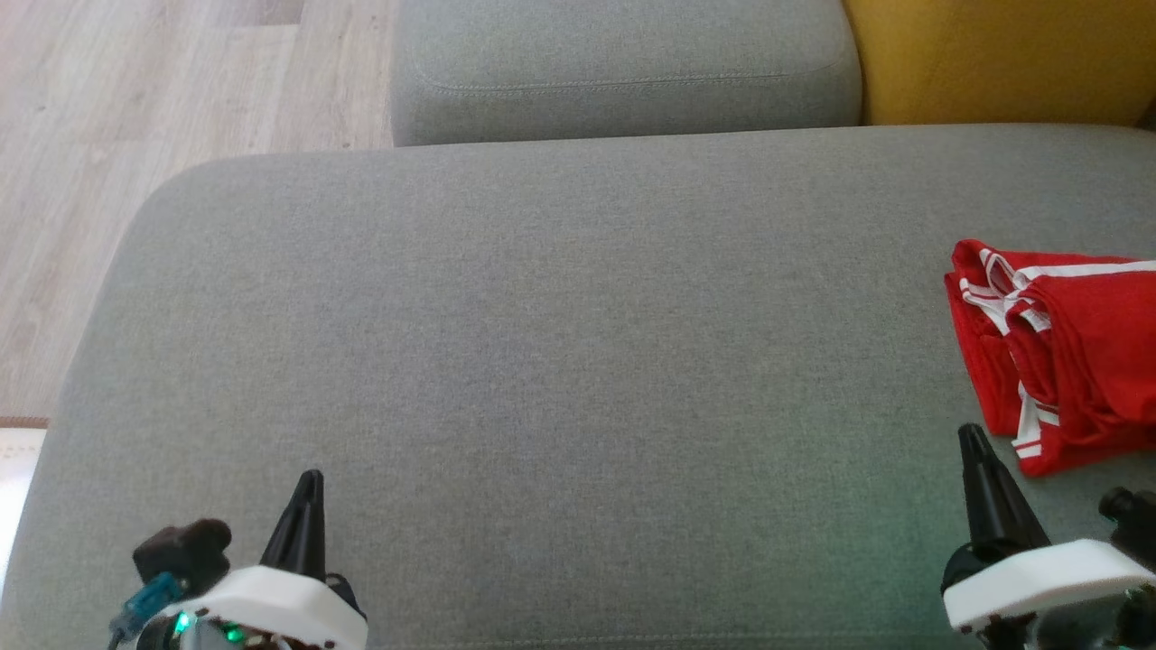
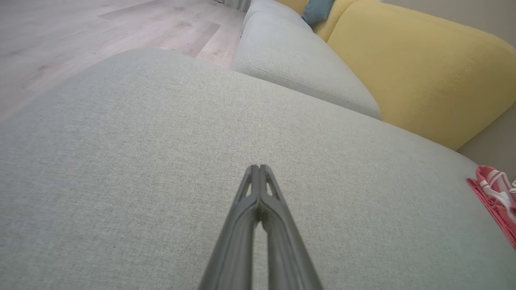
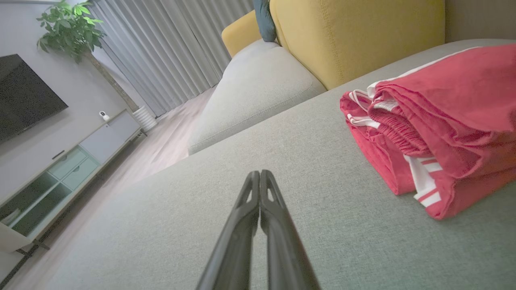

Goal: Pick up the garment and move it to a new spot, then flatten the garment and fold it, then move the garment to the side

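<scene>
A red garment (image 1: 1066, 352) with white stripes lies folded in a compact bundle at the right edge of the grey sofa cushion (image 1: 560, 361). In the right wrist view the garment (image 3: 439, 125) sits to the right of my right gripper (image 3: 260, 174), whose fingers are pressed together and hold nothing. That gripper (image 1: 974, 435) stands just below and left of the bundle, apart from it. My left gripper (image 1: 312, 478) is at the lower left over bare cushion, shut and empty, as the left wrist view confirms (image 2: 260, 167). A corner of the garment (image 2: 496, 193) shows at that view's right edge.
A second grey cushion (image 1: 623, 63) lies behind the main one, with a yellow backrest (image 1: 1002, 59) at the far right. Wooden floor (image 1: 117, 135) runs along the left. A TV cabinet (image 3: 60, 173), plant (image 3: 70, 28) and curtains (image 3: 169, 52) stand far off.
</scene>
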Controlling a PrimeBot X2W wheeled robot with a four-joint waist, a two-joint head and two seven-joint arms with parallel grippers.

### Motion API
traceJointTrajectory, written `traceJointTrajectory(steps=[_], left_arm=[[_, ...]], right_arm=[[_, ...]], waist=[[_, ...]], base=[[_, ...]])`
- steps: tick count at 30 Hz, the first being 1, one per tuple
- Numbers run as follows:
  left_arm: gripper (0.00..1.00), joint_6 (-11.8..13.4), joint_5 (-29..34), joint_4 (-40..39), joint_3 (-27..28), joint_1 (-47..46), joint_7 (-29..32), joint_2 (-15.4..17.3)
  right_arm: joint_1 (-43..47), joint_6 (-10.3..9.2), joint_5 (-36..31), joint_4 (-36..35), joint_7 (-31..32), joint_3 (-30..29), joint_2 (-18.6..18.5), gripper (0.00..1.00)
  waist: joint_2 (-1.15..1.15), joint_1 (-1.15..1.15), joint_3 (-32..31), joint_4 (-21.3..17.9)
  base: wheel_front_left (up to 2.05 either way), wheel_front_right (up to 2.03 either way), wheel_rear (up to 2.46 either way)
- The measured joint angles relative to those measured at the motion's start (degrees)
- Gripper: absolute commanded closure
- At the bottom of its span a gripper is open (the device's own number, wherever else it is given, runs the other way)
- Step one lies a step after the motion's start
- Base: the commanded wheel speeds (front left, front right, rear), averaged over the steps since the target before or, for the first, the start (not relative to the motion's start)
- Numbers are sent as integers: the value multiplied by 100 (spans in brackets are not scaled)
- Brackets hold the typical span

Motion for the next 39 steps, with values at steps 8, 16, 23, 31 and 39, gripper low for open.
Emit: traceJointTrajectory(steps=[8,16,23,31,39], left_arm=[[100,-104,-511,38,160,-89,96,-56],[100,-208,-1025,87,268,-127,204,-144],[100,-305,-1474,147,382,-179,305,-180],[100,-446,-1979,193,547,-248,405,-232],[100,-556,-2491,232,719,-288,541,-322]], right_arm=[[-107,0,552,135,-24,1,-4,100],[-184,0,1092,277,-33,0,-9,100],[-311,0,1572,406,-48,-4,-14,100],[-408,0,2109,542,-49,-12,-20,100],[-527,0,2660,698,-51,-34,-24,100]], waist=[[0,0,12,-8],[0,0,23,-16],[0,0,33,-23],[0,0,44,-31],[0,0,56,-39]], base=[[0,0,0],[0,0,0],[0,0,0],[0,0,0],[0,0,0]])
